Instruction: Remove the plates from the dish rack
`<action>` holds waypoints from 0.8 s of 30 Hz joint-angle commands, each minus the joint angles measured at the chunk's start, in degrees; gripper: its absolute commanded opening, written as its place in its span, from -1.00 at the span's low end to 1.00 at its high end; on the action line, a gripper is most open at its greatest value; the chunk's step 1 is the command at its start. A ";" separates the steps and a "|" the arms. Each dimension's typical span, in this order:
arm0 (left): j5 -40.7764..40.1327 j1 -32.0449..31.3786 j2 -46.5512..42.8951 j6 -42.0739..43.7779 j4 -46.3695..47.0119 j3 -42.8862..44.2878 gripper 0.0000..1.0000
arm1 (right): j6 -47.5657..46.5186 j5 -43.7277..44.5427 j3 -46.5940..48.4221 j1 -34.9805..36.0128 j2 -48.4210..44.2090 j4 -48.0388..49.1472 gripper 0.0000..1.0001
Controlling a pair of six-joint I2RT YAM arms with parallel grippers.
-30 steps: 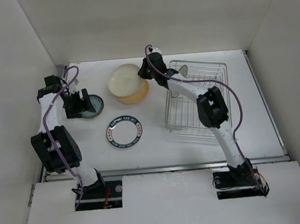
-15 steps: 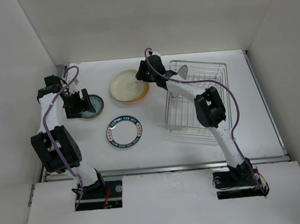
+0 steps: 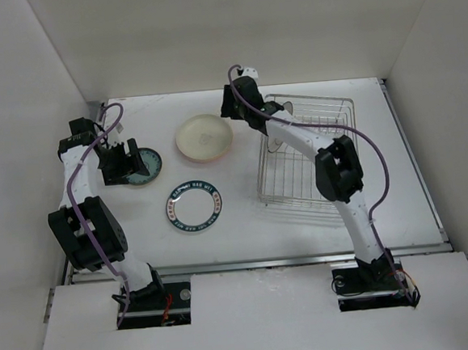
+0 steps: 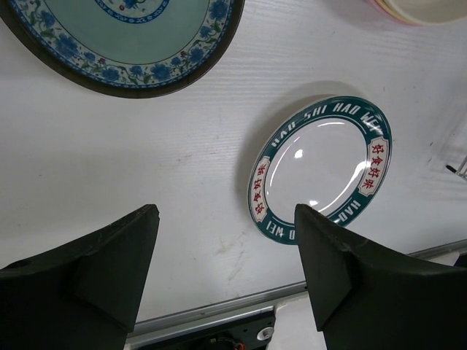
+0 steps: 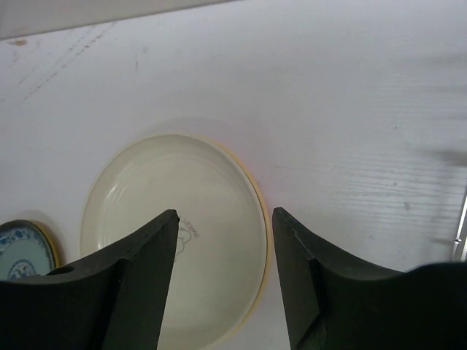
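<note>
I've dropped the cream plate (image 3: pixel 204 136) onto the lower plate (image 3: pixel 226 151); my right end effector (image 5: pixel 224 213) has backed off, released. My left end effector (image 4: pixel 226 210) hangs released too.

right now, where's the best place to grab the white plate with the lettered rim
Take it by the rim. The lettered-rim plate lies flat and alone on the table, so its edge is the only part a gripper could pinch. Come from its left edge, the side nearest the open left gripper, probably with one finger over the rim and one sliding under.
</note>
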 commanded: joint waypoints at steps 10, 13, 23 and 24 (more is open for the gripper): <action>0.63 0.04 -3.87 1.49 -1.61 -1.11 0.44 | -10.55 21.06 -9.57 1.63 -30.12 -7.64 0.44; -0.77 0.04 -5.01 2.01 -1.61 -1.11 0.44 | -9.95 19.14 -11.60 -3.03 -32.95 -15.01 0.51; -6.04 0.04 -10.37 3.76 -1.09 -2.78 0.44 | -5.90 16.52 -18.20 -9.80 -32.09 -24.26 0.53; -6.05 0.04 -11.07 3.77 -1.09 -2.78 0.44 | -5.90 14.76 -18.20 -9.81 -30.26 -24.26 0.53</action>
